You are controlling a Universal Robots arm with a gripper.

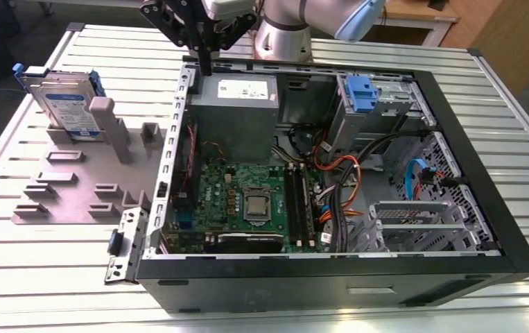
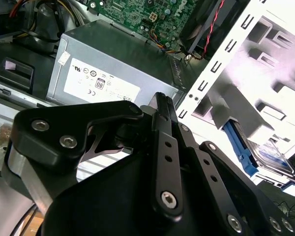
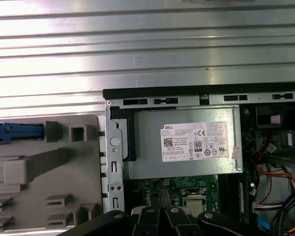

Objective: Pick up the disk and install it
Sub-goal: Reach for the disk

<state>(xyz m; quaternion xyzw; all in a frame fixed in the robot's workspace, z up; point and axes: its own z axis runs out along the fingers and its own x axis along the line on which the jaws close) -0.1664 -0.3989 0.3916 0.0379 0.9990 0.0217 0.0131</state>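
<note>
The disk [image 1: 65, 104] stands upright in a grey rack [image 1: 70, 187], well apart from the closed, empty jaws over the case [image 1: 292, 281]

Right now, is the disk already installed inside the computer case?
No, the disk stands upright in the grey holder outside the case, on the exterior view's left.

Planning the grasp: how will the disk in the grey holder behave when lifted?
Likely rigid: the disk is a flat silvery slab. Standing on edge in the holder, a nudge might tip it. Its blue bracket may flex.
</note>
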